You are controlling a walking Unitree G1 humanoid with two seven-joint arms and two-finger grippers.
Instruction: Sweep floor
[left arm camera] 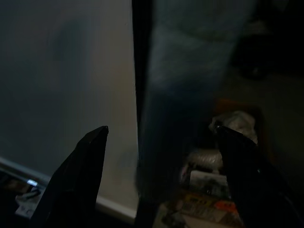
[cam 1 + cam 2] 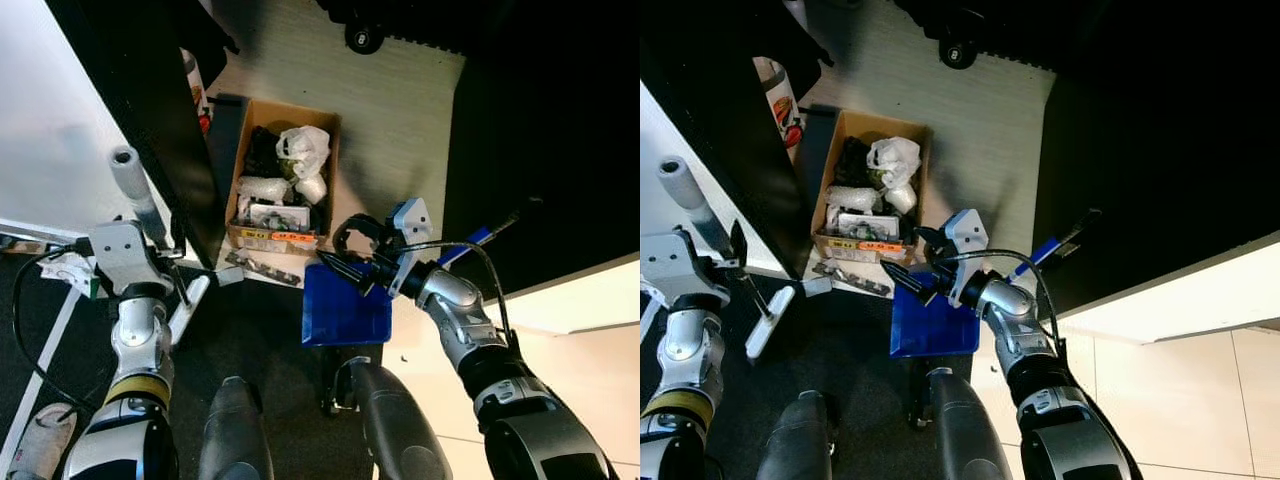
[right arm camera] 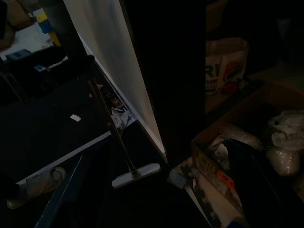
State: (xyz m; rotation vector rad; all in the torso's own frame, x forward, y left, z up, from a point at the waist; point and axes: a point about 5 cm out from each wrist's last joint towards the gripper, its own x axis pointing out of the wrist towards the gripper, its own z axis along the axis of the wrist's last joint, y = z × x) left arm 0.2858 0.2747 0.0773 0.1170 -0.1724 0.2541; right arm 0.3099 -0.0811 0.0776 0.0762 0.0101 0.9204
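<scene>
A broom (image 2: 758, 300) is being held by the left gripper (image 2: 165, 250), with its two black fingers open on either side of the thin pole. The grey handle top (image 2: 128, 170) is pointing up, and the flat white head (image 3: 137, 175) is resting on the dark floor (image 2: 250, 340) beside the black panel (image 2: 150, 100).

A blue dustpan (image 2: 345, 305) is being held low by the right gripper (image 2: 345, 262), its fingers just above the pan. The pan is being kept just in front of a cardboard box (image 2: 285, 110) full of bags and wrap.

To sweep well, the broom head should be kept flat on the floor and pulled slowly toward the pan. The pan's front edge should be pressed down so no dust slips under. The box should not be bumped.
</scene>
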